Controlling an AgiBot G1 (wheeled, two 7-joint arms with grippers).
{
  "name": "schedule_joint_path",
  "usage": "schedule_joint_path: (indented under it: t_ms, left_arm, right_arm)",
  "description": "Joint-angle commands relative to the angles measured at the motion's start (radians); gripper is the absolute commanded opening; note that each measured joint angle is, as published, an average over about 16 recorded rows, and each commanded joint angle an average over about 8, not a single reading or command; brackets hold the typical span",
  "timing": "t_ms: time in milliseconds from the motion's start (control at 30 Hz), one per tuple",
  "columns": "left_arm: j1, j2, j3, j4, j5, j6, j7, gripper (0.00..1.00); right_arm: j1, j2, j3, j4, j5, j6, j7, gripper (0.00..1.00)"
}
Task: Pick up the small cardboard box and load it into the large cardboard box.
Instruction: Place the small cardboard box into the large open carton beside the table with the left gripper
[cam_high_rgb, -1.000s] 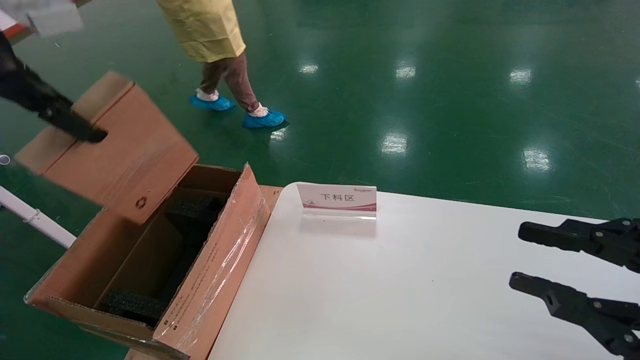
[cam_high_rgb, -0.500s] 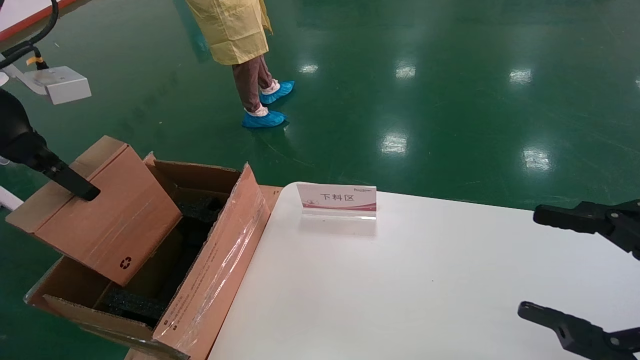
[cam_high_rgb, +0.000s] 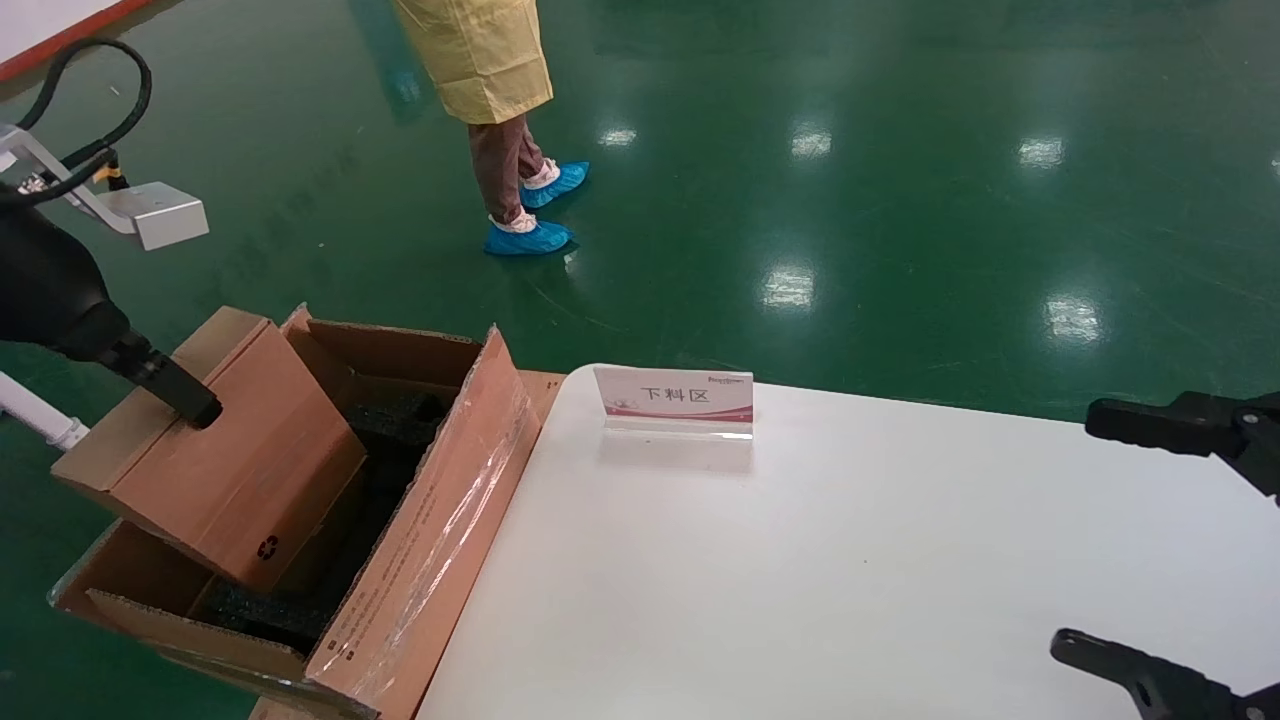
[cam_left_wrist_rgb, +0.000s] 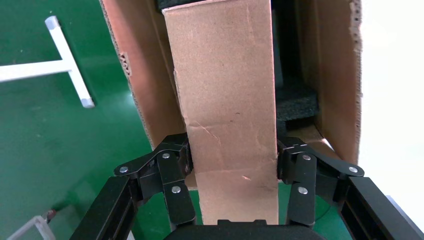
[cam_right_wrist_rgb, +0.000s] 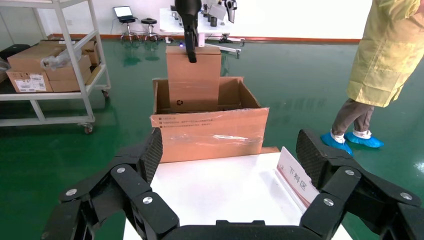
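The small cardboard box (cam_high_rgb: 240, 480), plain brown with a recycling symbol, hangs tilted with its lower end inside the large cardboard box (cam_high_rgb: 440, 530). The large box stands open on cardboard beside the table, with black foam (cam_high_rgb: 390, 420) inside. My left gripper (cam_high_rgb: 192, 405) is shut on the small box's upper end. In the left wrist view the fingers (cam_left_wrist_rgb: 175, 165) press both sides of the small box (cam_left_wrist_rgb: 230, 100) above the large box (cam_left_wrist_rgb: 340, 75). My right gripper (cam_high_rgb: 1100, 540) is open and empty over the table's right side, also in the right wrist view (cam_right_wrist_rgb: 227, 150).
A white table (cam_high_rgb: 800, 560) carries a small standing sign (cam_high_rgb: 675, 400). A person in a yellow gown (cam_high_rgb: 495, 60) stands on the green floor behind. A white pipe frame (cam_high_rgb: 40, 415) lies left of the large box. A shelf trolley with cartons (cam_right_wrist_rgb: 45, 65) stands farther off.
My left gripper has lowered the small box from above the large box until its lower end is inside. My right gripper has opened. The person has stepped right.
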Motion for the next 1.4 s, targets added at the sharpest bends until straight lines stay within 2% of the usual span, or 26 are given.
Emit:
schedule_joint_path:
  t_ms: [33,367,1400]
  left_arm:
    - [0.018,0.001,0.002,0.012,-0.003,-0.007,-0.003,0.00]
    - [0.078,0.014,0.019,0.045,0.021,-0.046,-0.006,0.00]
    - [0.157,0.024,0.048,0.033,0.086,-0.206,-0.083,0.00]
  right_arm:
    - [0.000,0.000,0.000,0.000,0.000,0.000,0.000,1.00]
    - [0.000,0.000,-0.001,0.000,0.000,0.000,0.000,1.00]
    - [0.001,0.001,-0.002,0.000,0.002,0.001,-0.001,1.00]
